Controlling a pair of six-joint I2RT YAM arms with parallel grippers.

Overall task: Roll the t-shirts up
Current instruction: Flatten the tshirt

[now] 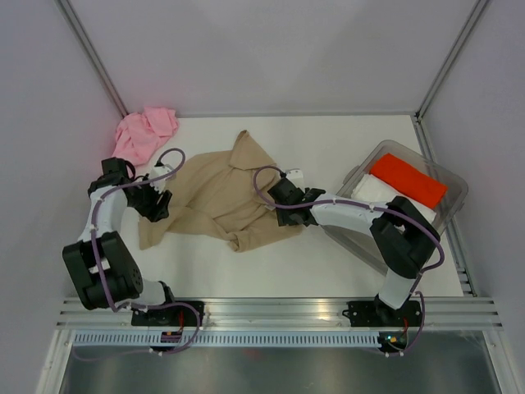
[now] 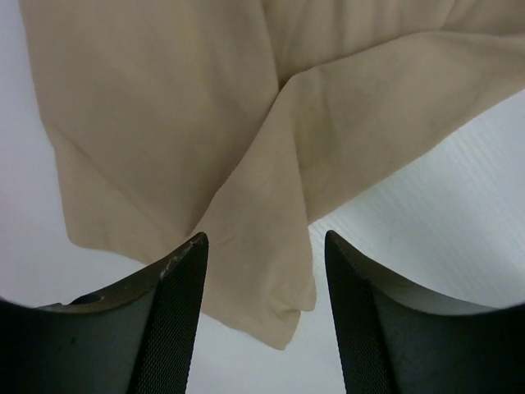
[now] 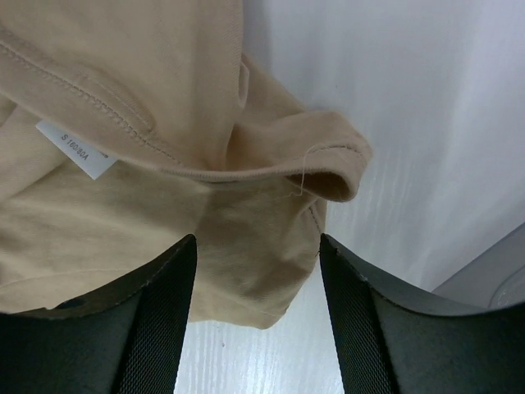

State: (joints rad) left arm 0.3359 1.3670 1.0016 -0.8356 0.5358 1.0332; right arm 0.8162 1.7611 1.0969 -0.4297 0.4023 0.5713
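The left pincer is wide open about a hand's width above the counter. A loose corner of the tan shirt lies below its fingers, which are not closed on it. The right pincer is open just as wide over the neck end of the same shirt, where the stitched neckband and a small white label show; it holds nothing either.

From above, the tan shirt lies crumpled across the middle of the counter. The left pincer is at its 9 o'clock edge and the right pincer at its 3 o'clock edge. The shirt is neither flat nor squared, so I judge that rolling has not started.

The cloth looks thin, light and limp (it will sag and bunch wherever it is not supported). A hold on a hemmed edge or corner should slip less than a pinch in the open middle. With one pincer on each side, the shirt could be pulled flat before it is rolled.

Farther out, at 3 o'clock on the counter, a clear tub holds a red shirt and a white shirt. At 10 o'clock, in the far corner, a pink shirt sits in a heap, close to the left pincer and well apart from the right one.
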